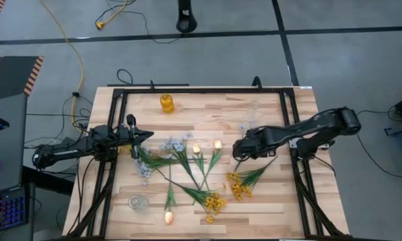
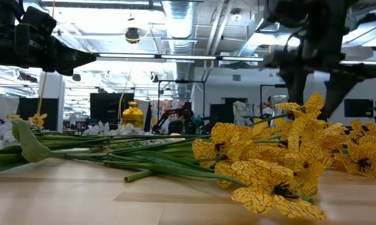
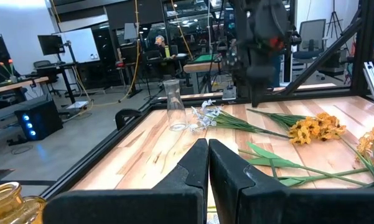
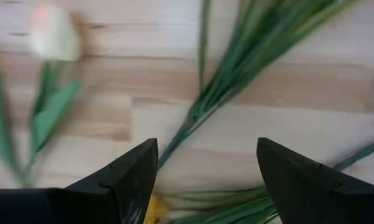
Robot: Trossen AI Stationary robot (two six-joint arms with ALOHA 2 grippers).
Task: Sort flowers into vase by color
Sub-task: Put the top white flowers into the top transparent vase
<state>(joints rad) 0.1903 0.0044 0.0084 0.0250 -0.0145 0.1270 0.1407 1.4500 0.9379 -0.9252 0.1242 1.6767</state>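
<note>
The right gripper (image 4: 205, 180) hangs low over the counter (image 1: 267, 201) with its fingers wide apart and empty, right above a bunch of green stems (image 4: 236, 74), likely so it can drop and pinch one. The yellow flowers (image 1: 239, 185) lie just beside it, and a peach tulip bud (image 4: 53, 32) is near. Farther off, the left gripper (image 1: 147, 136) waits, fingers pressed together, holding nothing. Beyond stand an amber vase (image 1: 167, 102) and a clear glass vase (image 3: 174, 112), both without flowers.
</note>
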